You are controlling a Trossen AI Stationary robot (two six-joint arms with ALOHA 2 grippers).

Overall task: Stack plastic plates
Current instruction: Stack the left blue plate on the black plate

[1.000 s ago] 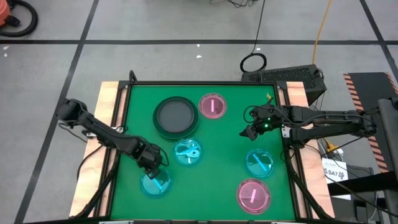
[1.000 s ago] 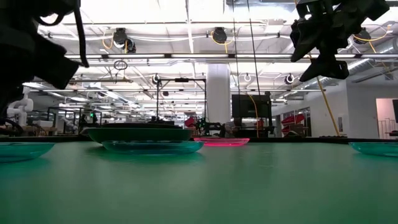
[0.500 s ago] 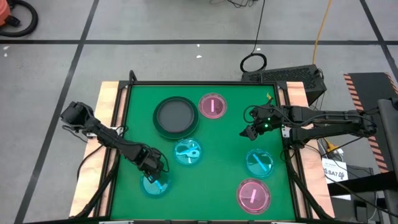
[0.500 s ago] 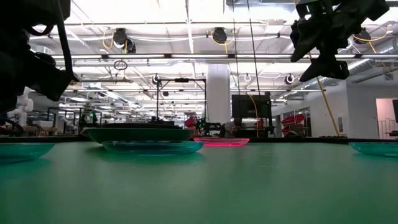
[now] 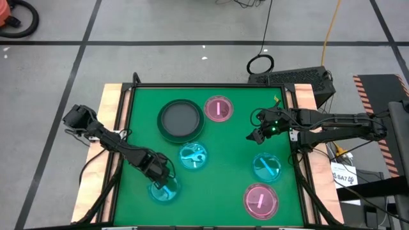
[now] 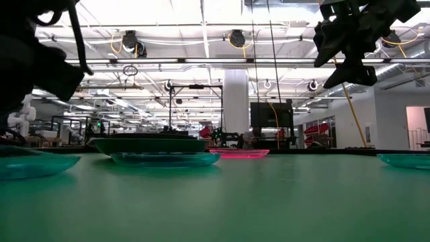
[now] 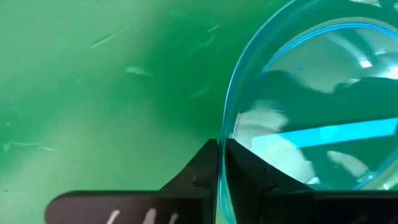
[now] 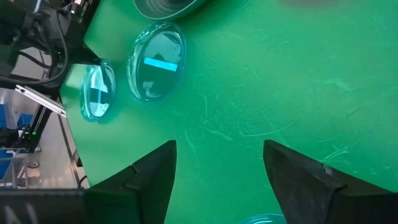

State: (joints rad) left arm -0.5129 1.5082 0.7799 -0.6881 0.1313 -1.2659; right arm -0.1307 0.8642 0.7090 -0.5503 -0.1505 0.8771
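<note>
My left gripper (image 5: 163, 183) is down at the near left of the green table, shut on a small translucent cyan plate (image 5: 163, 191), which also shows at the left in the low view (image 6: 33, 165). My right gripper (image 5: 255, 136) hangs open above the table's right half, holding nothing; its fingers (image 8: 155, 174) stand wide apart. A second cyan plate (image 5: 192, 156) lies mid-table and a third (image 5: 266, 166) at the right. The dark grey plate (image 5: 181, 119) lies at the far left centre. One translucent pink plate (image 5: 218, 108) lies beside it, another (image 5: 260, 200) at the near right. My left gripper pinches the cyan plate's rim (image 7: 225, 134) at its far edge, one finger (image 7: 202, 165) outside the rim and the other inside over the plate's hollow. The fingers slant down from the far left. In the low view the plate's underside stays at table level.
The green mat ends in a black raised frame (image 5: 128, 128) with wooden borders beyond. Bare green surface lies between the middle cyan plate and the right-hand plates. My right arm (image 5: 332, 121) reaches in from the right edge.
My left gripper has gone down and toward the table's near edge onto the cyan plate and has shut on its far rim. The plate has shifted a little toward the right and shows larger in the low view. My right arm has kept still.
</note>
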